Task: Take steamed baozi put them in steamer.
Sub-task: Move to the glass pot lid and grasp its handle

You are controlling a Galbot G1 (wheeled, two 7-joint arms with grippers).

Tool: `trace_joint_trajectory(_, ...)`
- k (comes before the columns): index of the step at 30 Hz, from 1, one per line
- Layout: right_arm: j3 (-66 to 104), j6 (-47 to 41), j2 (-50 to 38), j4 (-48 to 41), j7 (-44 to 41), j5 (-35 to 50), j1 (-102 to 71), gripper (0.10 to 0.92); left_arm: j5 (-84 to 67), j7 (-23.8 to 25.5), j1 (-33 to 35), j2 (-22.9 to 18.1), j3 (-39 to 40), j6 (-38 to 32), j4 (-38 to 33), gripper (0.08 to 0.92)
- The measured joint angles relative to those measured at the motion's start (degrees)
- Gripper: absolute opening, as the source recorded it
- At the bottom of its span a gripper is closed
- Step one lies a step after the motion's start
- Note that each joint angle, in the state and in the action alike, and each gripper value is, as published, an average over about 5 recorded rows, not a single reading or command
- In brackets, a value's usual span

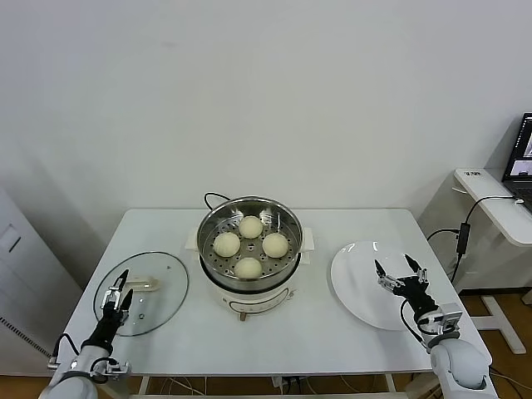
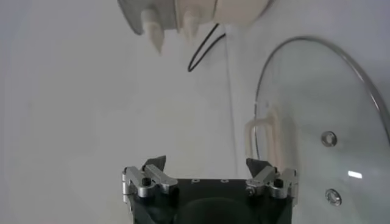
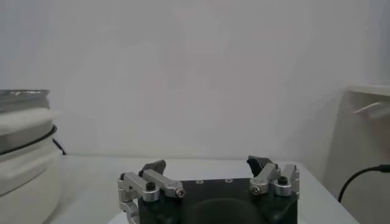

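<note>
A: Status on the baozi (image 1: 250,246)?
B: All four sit in the steamer (image 1: 250,218), spread on the perforated floor, none stacked. Steamer is on its white cooker base (image 1: 253,295), mid-table.

A: Anything left on the plate (image 1: 356,283)?
B: No. Plate, to the robot's right of the steamer, looks bare. No bun seen anywhere outside the steamer.

A: Claws?
B: Right gripper (image 1: 398,273) hovers over the plate, jaws spread wide, nothing betw. them. Left gripper (image 1: 119,290) is to the robot's left of the steamer, over the glass lid (image 1: 158,287) lying flat on the table (image 1: 332,332); jaws wide too, empty.

A: So done?
B: Loading part looks complete, as far as I can judge. Lid is off the steamer, but the left gripper seems to be going for it.
</note>
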Motion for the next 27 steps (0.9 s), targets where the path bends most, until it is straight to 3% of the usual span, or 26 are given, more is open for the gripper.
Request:
trace_joint_trajectory(23,0.11,0.93,0.39,-0.84,-1.19,-2.4,-0.36,0.823,0.73,-0.39,-7.43,-0.29,2.14,-0.07,8.33,0.823)
trace_joint_trajectory(27,0.14,0.95,0.52,-0.9,-1.2,-2.52,-0.32,0.823,0.74,-0.39,-8.65,-0.39,2.48,0.13,9.19,0.792)
